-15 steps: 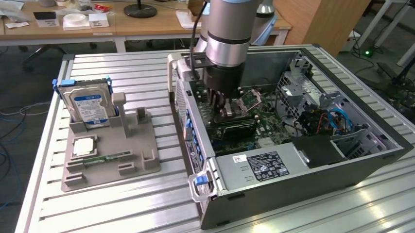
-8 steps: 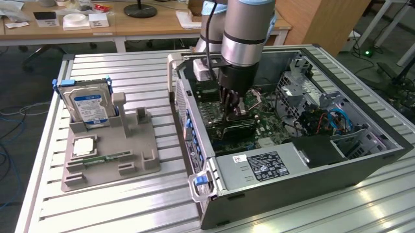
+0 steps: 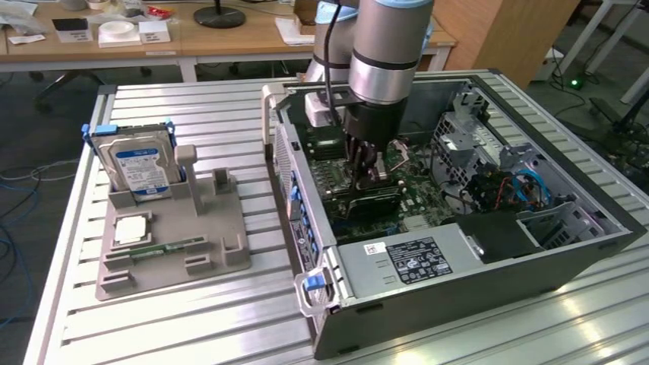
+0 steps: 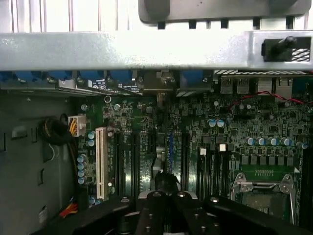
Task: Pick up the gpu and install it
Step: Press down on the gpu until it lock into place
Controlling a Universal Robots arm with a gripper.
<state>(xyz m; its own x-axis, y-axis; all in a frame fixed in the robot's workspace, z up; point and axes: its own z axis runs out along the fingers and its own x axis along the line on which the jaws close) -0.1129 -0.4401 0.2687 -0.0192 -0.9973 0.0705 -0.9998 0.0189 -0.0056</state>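
GPU point(image 3: 370, 199) seated in the PC case point(image 3: 568, 251)
Hand point(image 3: 365, 176) is shut on nothing over the motherboard point(image 4: 234, 132).

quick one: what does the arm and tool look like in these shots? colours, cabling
The arm is a grey cylindrical body with a silver metal band near the wrist, then a black wrist section. A black cable runs down its side. The tool is black, with dark fingers showing small screw holes in the wrist view.
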